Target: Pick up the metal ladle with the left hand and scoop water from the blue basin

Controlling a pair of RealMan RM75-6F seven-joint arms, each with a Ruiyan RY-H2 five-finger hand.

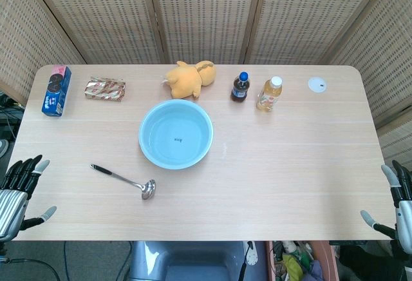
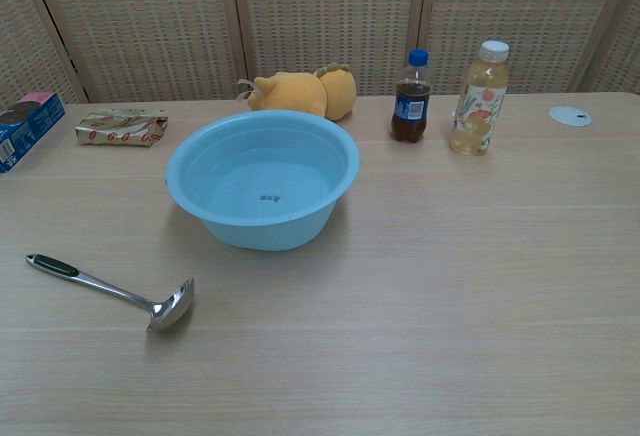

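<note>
The metal ladle (image 1: 125, 179) (image 2: 115, 292) lies flat on the table, black handle end to the left, bowl to the right, just in front and left of the blue basin (image 1: 176, 133) (image 2: 262, 176). The basin holds clear water. My left hand (image 1: 18, 191) hangs at the table's left front edge, fingers apart and holding nothing, well left of the ladle. My right hand (image 1: 396, 207) is at the right front edge, also spread and empty. Neither hand shows in the chest view.
Behind the basin lie a yellow plush toy (image 1: 188, 78), a dark cola bottle (image 1: 240, 87) and a yellow drink bottle (image 1: 270, 94). A blue cookie box (image 1: 56, 91) and a snack packet (image 1: 105, 89) sit back left. A white lid (image 1: 317, 85) lies back right.
</note>
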